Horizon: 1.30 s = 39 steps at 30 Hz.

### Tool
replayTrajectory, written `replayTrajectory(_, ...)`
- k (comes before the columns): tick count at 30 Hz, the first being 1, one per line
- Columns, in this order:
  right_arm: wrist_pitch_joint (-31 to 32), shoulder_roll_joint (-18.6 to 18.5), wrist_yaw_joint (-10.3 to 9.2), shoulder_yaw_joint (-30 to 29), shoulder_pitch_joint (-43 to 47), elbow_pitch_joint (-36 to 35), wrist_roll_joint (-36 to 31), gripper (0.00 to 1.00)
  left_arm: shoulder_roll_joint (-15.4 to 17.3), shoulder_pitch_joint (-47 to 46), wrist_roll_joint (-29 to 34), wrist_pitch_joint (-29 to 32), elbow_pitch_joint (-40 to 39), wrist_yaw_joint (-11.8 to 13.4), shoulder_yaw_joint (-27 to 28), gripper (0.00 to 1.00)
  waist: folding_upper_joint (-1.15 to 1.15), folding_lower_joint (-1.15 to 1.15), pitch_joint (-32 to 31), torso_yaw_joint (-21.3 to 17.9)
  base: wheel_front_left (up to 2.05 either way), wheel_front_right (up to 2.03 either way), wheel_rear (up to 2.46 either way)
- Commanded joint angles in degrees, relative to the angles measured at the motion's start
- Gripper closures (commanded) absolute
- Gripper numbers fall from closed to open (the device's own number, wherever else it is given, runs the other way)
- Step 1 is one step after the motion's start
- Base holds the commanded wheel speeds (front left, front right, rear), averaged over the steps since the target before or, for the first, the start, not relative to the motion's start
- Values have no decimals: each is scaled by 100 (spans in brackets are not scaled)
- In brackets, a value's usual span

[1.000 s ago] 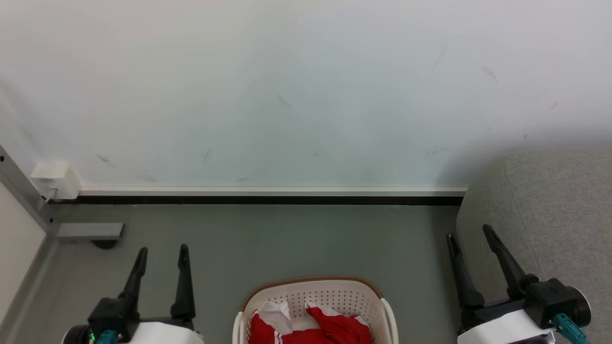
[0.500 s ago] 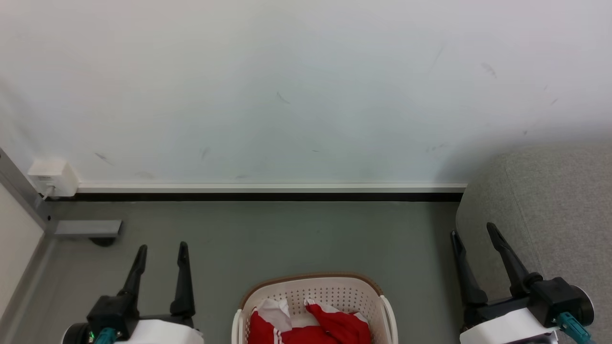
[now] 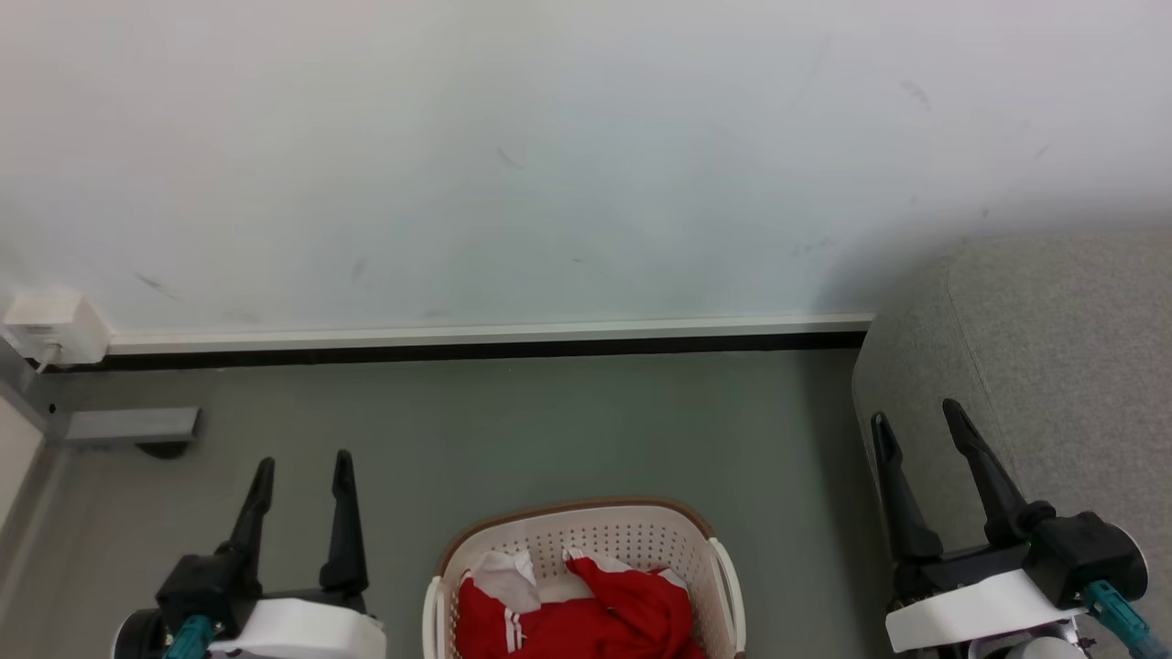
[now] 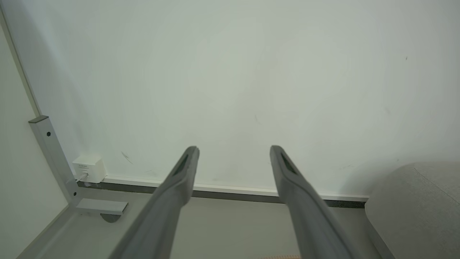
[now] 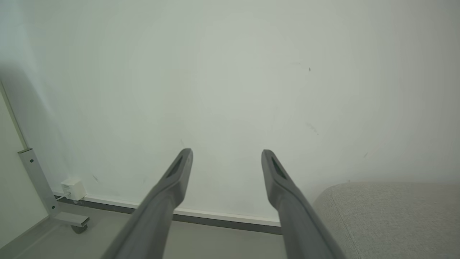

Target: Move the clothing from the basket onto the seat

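Note:
The cream-white basket (image 3: 586,526) with its brown rim stands on the floor at the bottom middle of the head view. Inside it lies the bright red clothing (image 3: 595,618) with white panels and thin white stripes. The light grey seat (image 3: 1053,348) fills the right side; it also shows in the left wrist view (image 4: 420,212) and the right wrist view (image 5: 388,219). My left gripper (image 3: 302,462) stands open to the left of the basket, empty. My right gripper (image 3: 916,416) stands open to the basket's right, in front of the seat's side, empty. Both point toward the wall (image 4: 233,147) (image 5: 226,151).
A white wall (image 3: 549,156) with a white and black baseboard (image 3: 476,339) runs behind the grey floor (image 3: 549,430). At the far left stand a white outlet box (image 3: 50,325) and a grey metal frame foot (image 3: 128,426).
The whole head picture has shifted: wall, baseboard and basket sit a little higher and further left, so more of the basket and clothing shows. Both grippers stay open.

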Motion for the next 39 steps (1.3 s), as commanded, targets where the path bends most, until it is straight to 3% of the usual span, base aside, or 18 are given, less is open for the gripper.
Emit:
replayTrajectory(1, -2, -5, -12, -19, -91, -56, -44, 0, 34, -79, -9, -4, 47, -2, 12, 0, 0, 0, 150, -102, 0, 0, 0)
replayTrajectory(13, -1, -6, -12, -69, -442, -468, 25, 0, 34, -686, 71, -4, 157, -223, 76, 0, 0, 0, 1110, -509, 0, 0, 0)
replayTrajectory(22, -1, -5, -12, -131, -663, -844, 167, 0, 47, -1160, 121, -3, 583, -594, 25, 0, 0, 0, 1721, -785, 0, 0, 0)
replayTrajectory(29, -1, -4, -12, -223, -843, -1063, 266, 0, 139, -1780, 3, 17, 1791, -810, -170, 0, 0, 0, 2289, -939, 0, 0, 0)
replayTrajectory(39, -1, -3, -12, -457, -1200, -1365, 324, 0, 311, -3016, -86, 628, 3718, -935, -670, 0, 0, 0, 3085, -1208, 0, 0, 0)
